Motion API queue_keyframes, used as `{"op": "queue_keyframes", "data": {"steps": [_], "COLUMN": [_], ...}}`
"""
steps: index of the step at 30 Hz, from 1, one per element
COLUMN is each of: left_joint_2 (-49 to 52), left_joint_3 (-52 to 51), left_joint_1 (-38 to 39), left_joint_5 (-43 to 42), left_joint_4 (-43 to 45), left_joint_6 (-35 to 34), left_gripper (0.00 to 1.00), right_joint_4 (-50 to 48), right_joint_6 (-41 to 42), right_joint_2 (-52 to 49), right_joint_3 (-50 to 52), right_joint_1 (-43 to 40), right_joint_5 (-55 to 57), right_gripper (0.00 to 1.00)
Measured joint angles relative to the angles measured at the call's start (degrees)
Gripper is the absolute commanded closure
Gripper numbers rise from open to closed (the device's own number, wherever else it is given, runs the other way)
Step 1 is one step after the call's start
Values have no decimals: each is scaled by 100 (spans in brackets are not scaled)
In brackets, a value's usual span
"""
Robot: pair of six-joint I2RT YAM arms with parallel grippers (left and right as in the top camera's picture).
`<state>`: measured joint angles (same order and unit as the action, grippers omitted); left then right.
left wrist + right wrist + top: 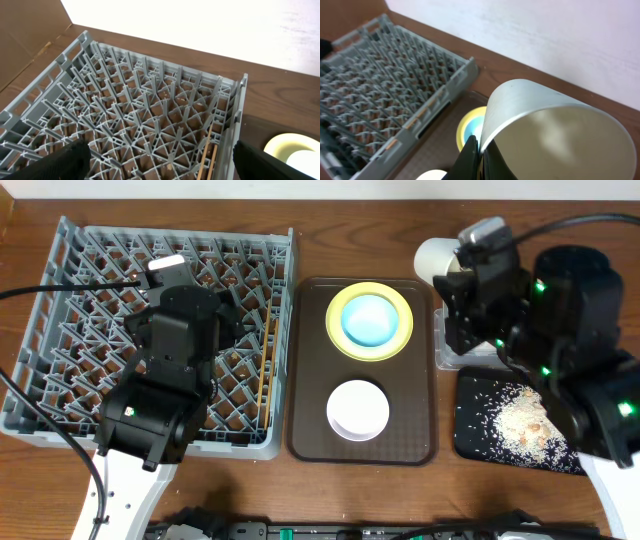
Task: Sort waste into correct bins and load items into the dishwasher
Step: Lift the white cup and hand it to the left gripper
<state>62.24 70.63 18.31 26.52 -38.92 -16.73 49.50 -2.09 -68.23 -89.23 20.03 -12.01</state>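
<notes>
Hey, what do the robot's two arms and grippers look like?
The left arm and right arm are black, with chunky rounded joints, white lower links, small green lights and trailing black cables. The fingers are black.

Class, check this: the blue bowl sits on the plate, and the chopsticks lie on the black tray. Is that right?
No. The chopsticks lie in the rack, not on the black tray; the overhead view shows it. The blue bowl does sit on the plate.

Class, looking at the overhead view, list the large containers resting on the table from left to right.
grey dish rack → dark brown serving tray → shallow black tray holding rice scraps
</notes>
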Motion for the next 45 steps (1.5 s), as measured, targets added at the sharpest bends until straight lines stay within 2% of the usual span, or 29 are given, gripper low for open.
{"op": "queue_keyframes", "data": {"steps": [2,4,9,16,20,25,34,42,45], "left_joint_2": [0,-20,-118,-225,-125,205,691,693,688], "left_joint_3": [0,0,0,4,7,7,4,-4,-4], "left_joint_1": [0,-17,-39,-520,-822,-949,-955,-962,-933], "left_joint_5": [-166,-719,-3453,-7309,-8660,-9361,-9650,-10045,-10168], "left_joint_4": [52,109,756,2015,2430,2465,2616,3880,4028], "left_joint_6": [0,0,273,363,269,173,22,-597,-848], "left_gripper": [6,6,6,6,6,6,6,7,7], "right_joint_4": [15,50,66,20,-229,-332,-807,-1014,-1187], "right_joint_6": [0,0,-107,-883,-1016,-1049,-885,-868,-868], "right_joint_2": [160,262,188,-522,-922,-1113,-1099,-1012,-973], "right_joint_3": [0,0,0,11,15,17,20,20,20], "right_joint_1": [-79,-195,-798,-1961,-2092,-1856,-1123,-1021,-916], "right_joint_5": [-227,-525,-1810,-5263,-6594,-7219,-7554,-7681,-7681], "right_gripper": [99,99,99,99,99,99,99,99,99]}}
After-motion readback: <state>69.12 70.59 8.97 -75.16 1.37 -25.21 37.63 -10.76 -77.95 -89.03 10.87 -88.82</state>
